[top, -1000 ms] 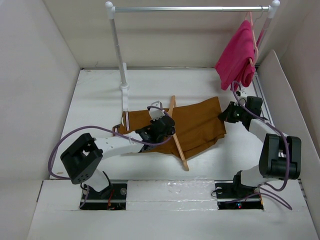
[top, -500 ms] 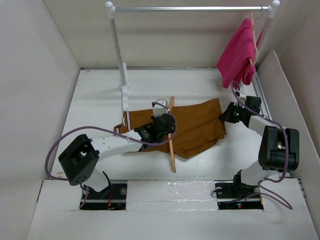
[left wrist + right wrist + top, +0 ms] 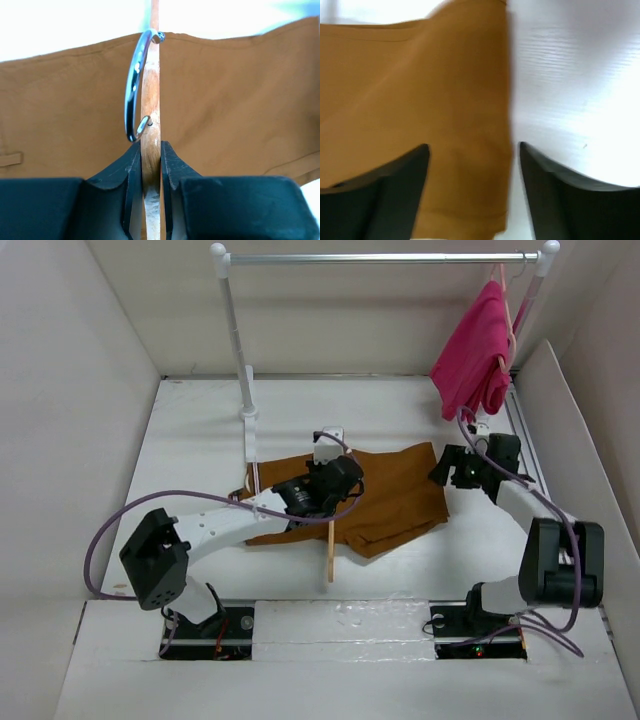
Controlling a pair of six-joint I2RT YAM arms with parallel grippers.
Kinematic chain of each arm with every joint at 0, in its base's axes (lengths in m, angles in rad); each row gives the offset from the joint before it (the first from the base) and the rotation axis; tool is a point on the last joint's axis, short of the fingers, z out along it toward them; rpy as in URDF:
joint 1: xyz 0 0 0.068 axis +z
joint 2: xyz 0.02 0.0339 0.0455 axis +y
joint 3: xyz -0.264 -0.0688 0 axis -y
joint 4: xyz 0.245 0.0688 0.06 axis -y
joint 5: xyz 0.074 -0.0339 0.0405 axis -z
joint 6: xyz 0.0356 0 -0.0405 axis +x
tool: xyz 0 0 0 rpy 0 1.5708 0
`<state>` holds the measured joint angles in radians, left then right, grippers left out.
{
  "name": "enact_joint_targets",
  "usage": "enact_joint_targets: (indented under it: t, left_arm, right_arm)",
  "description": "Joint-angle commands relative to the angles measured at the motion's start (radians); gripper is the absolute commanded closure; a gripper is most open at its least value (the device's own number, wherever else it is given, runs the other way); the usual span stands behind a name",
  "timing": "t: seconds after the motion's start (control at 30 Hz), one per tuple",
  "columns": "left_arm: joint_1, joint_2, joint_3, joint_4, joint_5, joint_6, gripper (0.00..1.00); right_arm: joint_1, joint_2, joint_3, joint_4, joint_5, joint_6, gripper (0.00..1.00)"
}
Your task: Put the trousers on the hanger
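The left gripper [image 3: 150, 150] clamps the slim wooden hanger [image 3: 150, 95] over smooth rust-brown trousers [image 3: 230, 100]; the right gripper [image 3: 472, 150] stands open.

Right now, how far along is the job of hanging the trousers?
Done: the left tool is clamped on the hanger. In hand: the right tool hangs open over an edge of the trousers. Left: they lie flat on the table, not yet draped.
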<state>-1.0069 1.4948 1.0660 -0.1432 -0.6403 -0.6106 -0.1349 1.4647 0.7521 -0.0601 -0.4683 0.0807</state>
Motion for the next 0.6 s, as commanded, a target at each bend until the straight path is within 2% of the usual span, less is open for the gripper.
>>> enact_joint_targets:
  t: [0.0,0.07,0.13,0.2,0.33,0.43,0.57]
  left_arm:
    - [-0.006,-0.071,0.179,-0.041,-0.099,-0.014,1.00]
    - [-0.006,-0.085,0.241,-0.070,-0.101,-0.014,1.00]
    - [-0.006,-0.099,0.333,-0.114,-0.099,-0.006,1.00]
    - [-0.006,-0.107,0.412,-0.137,-0.095,0.026,1.00]
    - [-0.006,-0.099,0.552,-0.174,-0.053,0.075,1.00]
    - [-0.006,-0.071,0.667,-0.223,-0.015,0.100,1.00]
    - [0.014,-0.053,0.730,-0.245,0.047,0.095,1.00]
  right_arm:
    - [0.053,-0.185,0.024,-0.050,0.008,-0.044,0.19]
    - [0.110,-0.275,0.052,-0.136,0.007,-0.058,0.13]
    - [0.155,-0.398,0.102,-0.209,-0.030,-0.056,0.13]
    - [0.236,-0.510,0.140,-0.231,-0.055,-0.013,0.13]
    - [0.424,-0.634,0.190,-0.210,-0.056,0.132,0.13]
    - [0.570,-0.679,0.243,-0.140,-0.014,0.240,0.09]
    - [0.713,-0.620,0.329,-0.069,0.010,0.312,0.06]
